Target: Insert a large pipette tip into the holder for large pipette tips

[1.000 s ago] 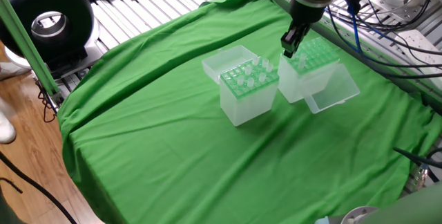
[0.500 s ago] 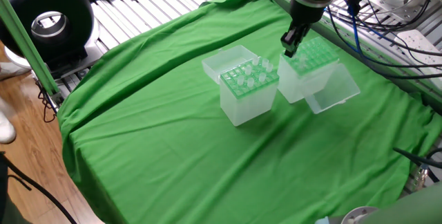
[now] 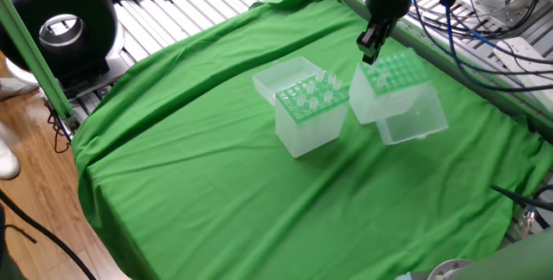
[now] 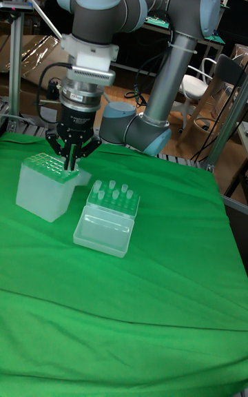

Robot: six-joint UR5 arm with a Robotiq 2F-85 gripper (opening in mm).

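Gripper: the gripper [image 4: 70,160] hangs fingers-down over the far left corner of the holder for large pipette tips [image 3: 393,71], jaws drawn close together; whether anything sits between them I cannot tell.
Tip: the large pipette tip cannot be made out in either view; if held, it is lost against the dark fingers.
Holder: at about 3 o'clock from the second box [image 3: 311,111], just beside it, green grid plate up, clear lid [image 3: 415,123] hanging open toward 5 o'clock.
Handling: judged light, thin-walled and smooth, so it could slip or tilt in a pinch; best held near its wide upper end, axis upright, with gentle force.
Hidden: the grid holes under the fingers are covered in the fixed view; which hole is aimed at is unclear.
Surface: the surface [image 3: 216,194] wears a green cloth, which hides pale plastic edges poorly lit.
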